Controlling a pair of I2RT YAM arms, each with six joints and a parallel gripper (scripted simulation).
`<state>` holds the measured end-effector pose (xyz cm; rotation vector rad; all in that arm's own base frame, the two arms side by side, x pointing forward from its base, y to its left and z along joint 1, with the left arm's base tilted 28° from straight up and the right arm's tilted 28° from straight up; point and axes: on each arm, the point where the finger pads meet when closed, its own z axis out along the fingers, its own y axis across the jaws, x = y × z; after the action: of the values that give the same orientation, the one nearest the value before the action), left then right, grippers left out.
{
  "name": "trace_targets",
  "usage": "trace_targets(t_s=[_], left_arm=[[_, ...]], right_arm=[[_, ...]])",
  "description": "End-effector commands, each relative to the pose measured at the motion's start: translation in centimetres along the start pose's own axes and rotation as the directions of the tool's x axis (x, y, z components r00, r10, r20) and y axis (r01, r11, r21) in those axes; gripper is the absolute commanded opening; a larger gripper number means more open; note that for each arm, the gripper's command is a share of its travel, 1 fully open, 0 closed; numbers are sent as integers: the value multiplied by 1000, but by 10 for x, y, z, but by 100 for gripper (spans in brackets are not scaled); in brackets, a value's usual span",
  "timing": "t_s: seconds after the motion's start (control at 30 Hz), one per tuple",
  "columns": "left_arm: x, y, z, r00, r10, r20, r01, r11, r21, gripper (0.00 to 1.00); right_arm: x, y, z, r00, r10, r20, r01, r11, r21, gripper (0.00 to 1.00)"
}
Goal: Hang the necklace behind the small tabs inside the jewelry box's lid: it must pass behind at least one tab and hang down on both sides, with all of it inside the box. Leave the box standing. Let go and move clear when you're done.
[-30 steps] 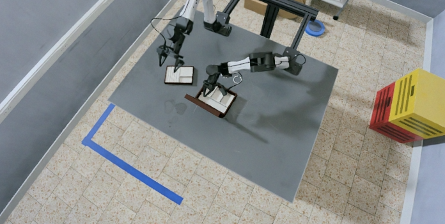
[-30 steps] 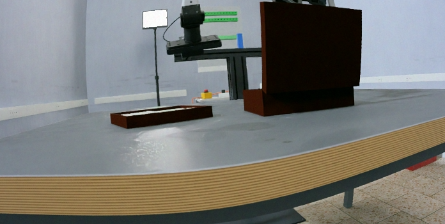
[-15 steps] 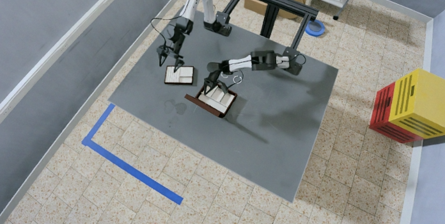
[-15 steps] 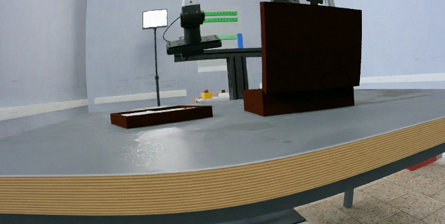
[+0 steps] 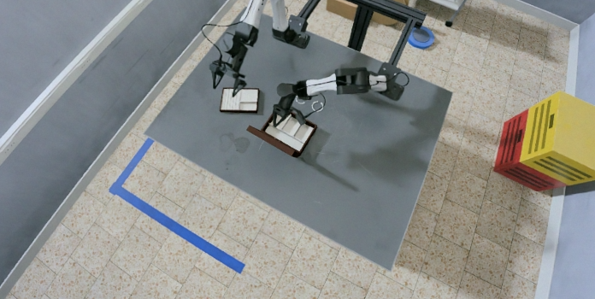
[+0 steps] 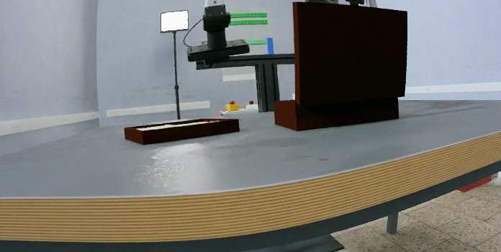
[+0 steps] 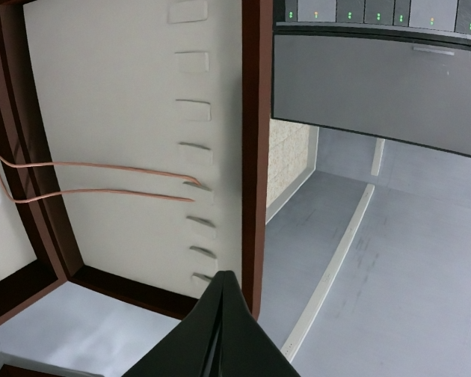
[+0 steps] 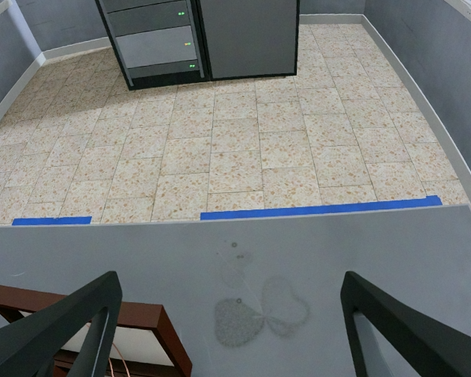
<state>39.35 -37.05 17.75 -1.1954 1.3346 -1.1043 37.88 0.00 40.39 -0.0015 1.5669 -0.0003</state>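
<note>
Hanging to one side of the left arm's shut, empty black pincer (image 5: 276, 124) (image 7: 224, 275), the thin copper-pink cord necklace (image 7: 125, 168) (image 8: 122, 357) lay apart from the tips. It was on the raised dark-brown lid (image 5: 271, 140) (image 6: 349, 52) (image 7: 250, 162) (image 8: 138, 314) of the jewelry box (image 5: 310, 137) (image 6: 284, 115) (image 7: 20, 300), which stood on the grey worktop (image 5: 363, 156) (image 6: 90, 171) (image 8: 167, 251). The pincer's tips were near the end of the row of small cream tabs (image 7: 193, 63), a few tabs along from the one at the necklace's bend.

The right arm's black pincer (image 5: 226, 90) (image 8: 231, 274) was spread wide with nothing between its tips, near the shallow dark-brown tray (image 5: 220, 102) (image 6: 191, 135) and well apart from the necklace.

The left wrist view showed the lid's cream lining and the necklace at its tab; the exterior view gave only the lid's plain dark back, which hid both. The right wrist view caught just short lengths of cord behind one of its fingers. In the top view the necklace could not be made out.

The necklace formed a narrow loop: two nearly parallel strands ran down from either side of the tab, and the low, rounded end curved past the hinge side, over the box's lower part.
</note>
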Motion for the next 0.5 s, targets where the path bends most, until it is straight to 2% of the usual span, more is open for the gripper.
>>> trace_targets(t_s=[0.0, 0.07, 0.1, 0.17, 0.23, 0.33, 0.4, 0.47], left_arm=[[-4, -26, -2, 999, -52, -7, 52, 998, 27, 0], [-4, -23, -3, 999, -43, -10, 43, 999, 22, 0], [-13, -49, 5, 998, -67, 2, 66, 996, 61, 0], [-13, -49, 5, 998, -67, 2, 66, 996, 61, 0], [-22, -30, 9, 998, 58, -10, -58, 998, 15, 0], [-37, -44, 20, 983, 182, -38, -182, 983, 12, 0], [-37, -35, 21, 961, 265, -77, -266, 964, -7, 0], [-51, -62, 29, 968, 244, -51, -243, 970, 21, 0]], right_arm=[[-21, 4, -8, 999, 5, 53, -4, 1000, -8, 100], [-21, 4, -8, 999, 5, 52, -4, 1000, -8, 100], [-20, 4, -8, 999, 5, 51, -4, 1000, -8, 100], [-20, 4, -8, 999, 5, 51, -4, 1000, -8, 100], [-20, 4, -8, 999, 5, 49, -5, 1000, -8, 100], [-18, 4, -8, 999, 5, 46, -5, 1000, -8, 100], [-17, 4, -8, 999, 5, 45, -5, 1000, -8, 100], [-15, 5, -8, 999, 5, 41, -5, 1000, -9, 100]])
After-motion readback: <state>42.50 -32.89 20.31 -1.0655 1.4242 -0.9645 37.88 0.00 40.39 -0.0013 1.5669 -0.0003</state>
